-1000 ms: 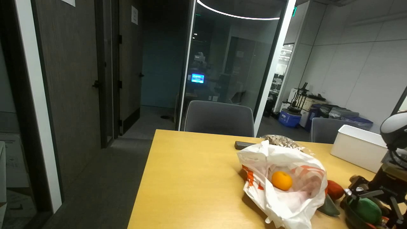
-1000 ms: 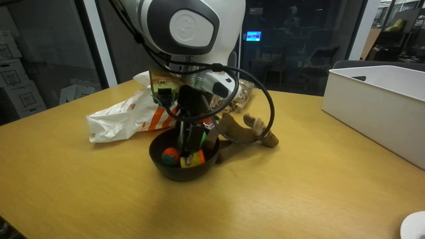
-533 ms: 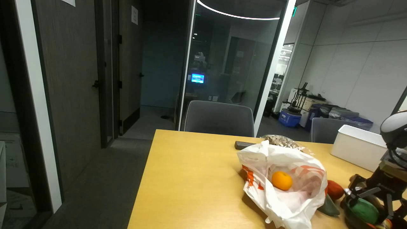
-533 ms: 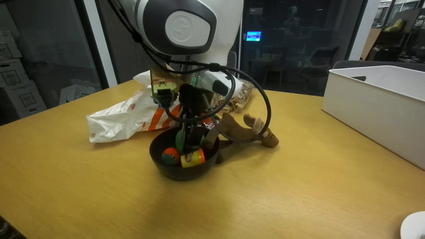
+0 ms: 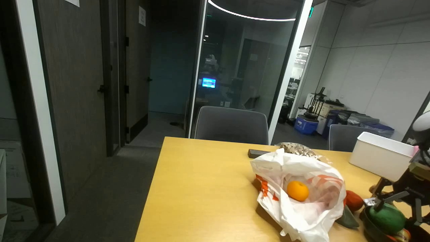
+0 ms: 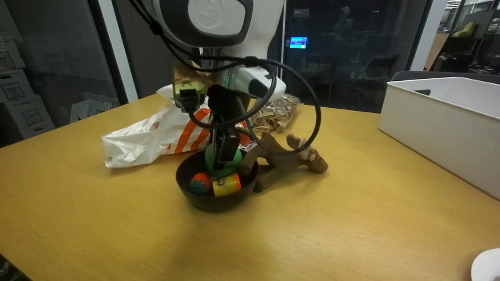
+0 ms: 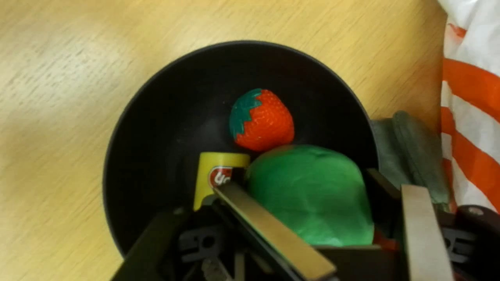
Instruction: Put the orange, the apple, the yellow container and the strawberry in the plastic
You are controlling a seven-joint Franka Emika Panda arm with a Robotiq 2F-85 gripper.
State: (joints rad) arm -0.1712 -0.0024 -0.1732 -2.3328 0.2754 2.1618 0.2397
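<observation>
Two fingers point(image 7: 273, 230) of the end effector point(image 7: 308, 179) flank the apple point(image 7: 310, 199) and seem to grip it, in or just above the bowl point(image 7: 168, 117). Raise it straight up so the yellow container point(image 7: 213, 169) and strawberry point(image 7: 269, 127) close to the end effector aren't dragged, then let go only over the mouth of the plastic bag point(image 7: 472, 113), to its right in the wrist view. The apple looks rounded, smooth, green.

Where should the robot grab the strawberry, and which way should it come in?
Probably from straight above: the strawberry lies inside the black bowl, walled all round. It's on its side, so pinch between its leafy end and its rounded red end. In the wrist view both have room, while the green thing crowds another side.
</observation>
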